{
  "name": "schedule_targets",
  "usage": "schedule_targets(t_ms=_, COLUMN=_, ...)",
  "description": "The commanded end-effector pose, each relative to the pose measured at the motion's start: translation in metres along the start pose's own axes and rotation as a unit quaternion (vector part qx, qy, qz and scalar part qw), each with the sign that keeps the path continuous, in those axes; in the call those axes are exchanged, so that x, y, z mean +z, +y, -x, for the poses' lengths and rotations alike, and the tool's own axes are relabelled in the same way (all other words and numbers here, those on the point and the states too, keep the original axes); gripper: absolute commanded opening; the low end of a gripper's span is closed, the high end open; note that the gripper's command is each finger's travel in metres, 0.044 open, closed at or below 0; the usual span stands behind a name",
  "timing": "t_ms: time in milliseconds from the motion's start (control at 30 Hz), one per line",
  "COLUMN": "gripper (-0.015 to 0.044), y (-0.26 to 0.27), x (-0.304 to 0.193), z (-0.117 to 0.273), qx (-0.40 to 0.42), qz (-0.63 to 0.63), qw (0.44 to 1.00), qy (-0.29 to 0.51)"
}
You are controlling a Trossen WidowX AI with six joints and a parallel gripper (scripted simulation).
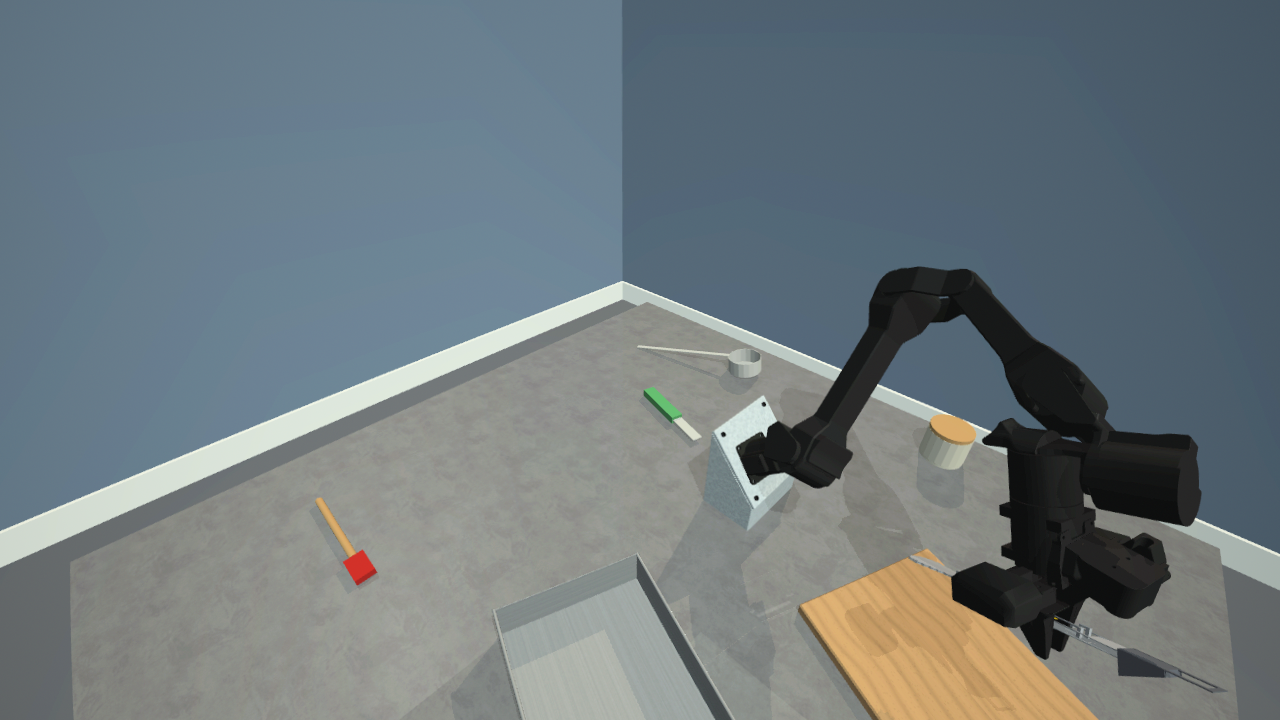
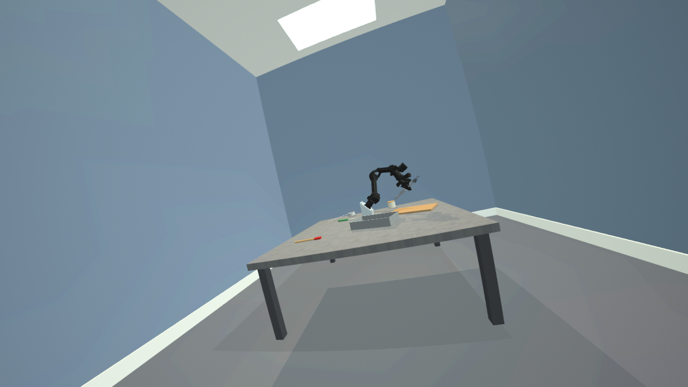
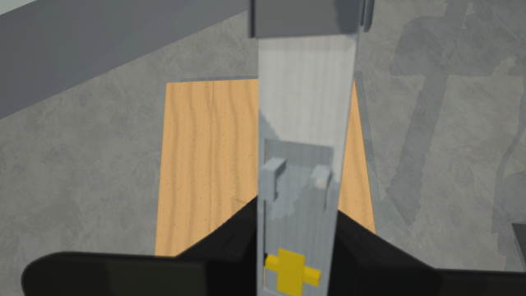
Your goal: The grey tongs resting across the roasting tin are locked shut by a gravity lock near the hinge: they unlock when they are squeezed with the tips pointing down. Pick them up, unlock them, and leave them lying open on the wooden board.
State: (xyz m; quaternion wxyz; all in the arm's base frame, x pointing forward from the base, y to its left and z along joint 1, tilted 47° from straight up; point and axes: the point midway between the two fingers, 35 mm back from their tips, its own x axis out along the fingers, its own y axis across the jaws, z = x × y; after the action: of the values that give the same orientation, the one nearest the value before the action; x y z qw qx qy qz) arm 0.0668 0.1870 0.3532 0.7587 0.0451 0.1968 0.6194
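My gripper [image 1: 1051, 641] [image 2: 408, 187] [image 3: 287, 202] is shut on the grey tongs [image 1: 1108, 643] [image 2: 400, 193] [image 3: 306, 90] and holds them in the air, at the board's side in the top view. The tongs are tilted; the end with the dark grey block is the higher one in the exterior view. In the wrist view, a yellow cross piece and two small pegs show on them. Their arms look close together; whether the lock is released cannot be told. The wooden board [image 1: 971, 685] [image 2: 417, 209] [image 3: 197, 164] lies on the table. The roasting tin [image 1: 568, 589] [image 2: 370, 224] stands beside it.
A lidded jar [image 1: 947, 447] [image 2: 391, 204] stands behind the arm. A long-handled pot [image 1: 744, 364] [image 2: 351, 213] and a green-handled tool [image 1: 662, 402] [image 2: 343, 220] lie beyond the robot base [image 1: 733, 492]. A red-headed tool [image 1: 359, 567] [image 2: 317, 238] lies at the left.
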Motion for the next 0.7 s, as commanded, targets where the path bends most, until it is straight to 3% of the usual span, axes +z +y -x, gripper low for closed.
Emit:
schedule_targets(t_ms=0, gripper=-0.0150, y=0.0017, x=0.0024, z=-0.0003, qx=-0.002, qz=0.007, qw=1.000, qy=0.026)
schedule_targets(t_ms=667, gripper=-0.0150, y=0.0073, x=-0.0047, z=-0.0043, qx=0.006, qz=0.022, qw=0.982, qy=0.188)
